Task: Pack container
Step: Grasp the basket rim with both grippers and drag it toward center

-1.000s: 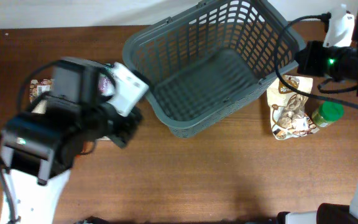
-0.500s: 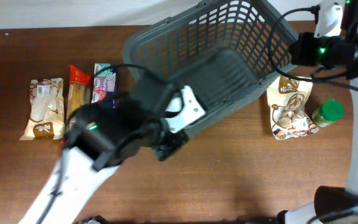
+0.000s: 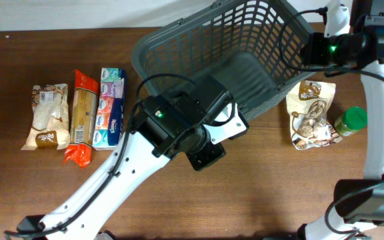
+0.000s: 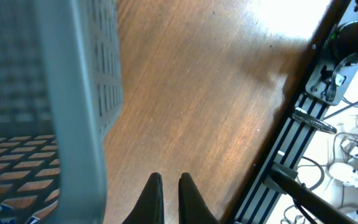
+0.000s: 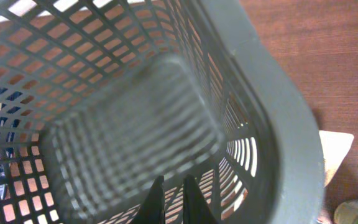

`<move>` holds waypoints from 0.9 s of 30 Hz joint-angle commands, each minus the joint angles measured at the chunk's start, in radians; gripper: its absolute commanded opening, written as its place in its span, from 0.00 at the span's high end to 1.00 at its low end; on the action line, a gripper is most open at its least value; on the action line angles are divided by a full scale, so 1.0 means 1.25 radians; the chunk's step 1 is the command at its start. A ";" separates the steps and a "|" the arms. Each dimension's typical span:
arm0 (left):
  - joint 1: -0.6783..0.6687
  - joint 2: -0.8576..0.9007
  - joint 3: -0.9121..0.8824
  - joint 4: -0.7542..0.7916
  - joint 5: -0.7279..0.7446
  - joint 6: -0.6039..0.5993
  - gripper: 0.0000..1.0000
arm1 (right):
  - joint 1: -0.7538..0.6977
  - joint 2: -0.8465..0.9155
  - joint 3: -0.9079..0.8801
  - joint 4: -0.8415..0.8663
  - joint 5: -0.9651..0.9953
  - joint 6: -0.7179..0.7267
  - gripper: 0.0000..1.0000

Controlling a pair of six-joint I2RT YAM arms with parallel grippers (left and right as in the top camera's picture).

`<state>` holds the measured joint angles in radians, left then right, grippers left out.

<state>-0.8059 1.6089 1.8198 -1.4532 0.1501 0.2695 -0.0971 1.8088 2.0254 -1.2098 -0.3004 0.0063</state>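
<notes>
The tissue pack (image 3: 109, 107) is lying at the left of the bench (image 3: 279, 193), so you are best swinging your left end effector (image 4: 169, 182), closed and empty just beside the near wall of the shopping basket (image 3: 199, 53), clear and opening it before descending. That shopping basket is sitting back-centre, apparently empty, with your right end effector (image 5: 171, 186) hanging shut on nothing over its inside; be raising it past the rim first.

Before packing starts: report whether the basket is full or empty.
Empty: the shopping basket shows only bare lattice floor; packets lie outside on the table.
</notes>
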 commanded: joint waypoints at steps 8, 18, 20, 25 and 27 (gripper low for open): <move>-0.005 0.061 0.011 -0.003 0.029 0.050 0.98 | 0.007 0.051 0.012 0.001 -0.026 -0.026 0.96; -0.002 0.077 0.011 0.001 -0.059 0.058 0.98 | 0.010 0.051 0.012 -0.049 -0.026 -0.026 0.96; 0.001 0.077 0.011 0.001 -0.071 0.058 0.98 | 0.009 0.051 0.012 -0.056 -0.025 -0.026 0.96; 0.024 0.077 0.011 0.001 -0.080 0.058 0.98 | 0.010 0.051 0.012 -0.075 -0.026 -0.026 0.96; 0.041 0.077 0.011 0.001 -0.085 0.054 0.98 | 0.010 0.051 0.012 -0.083 -0.026 -0.026 0.96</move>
<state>-0.7929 1.6974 1.8198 -1.4548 0.0849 0.3241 -0.0906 1.8694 2.0300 -1.2907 -0.3351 -0.0204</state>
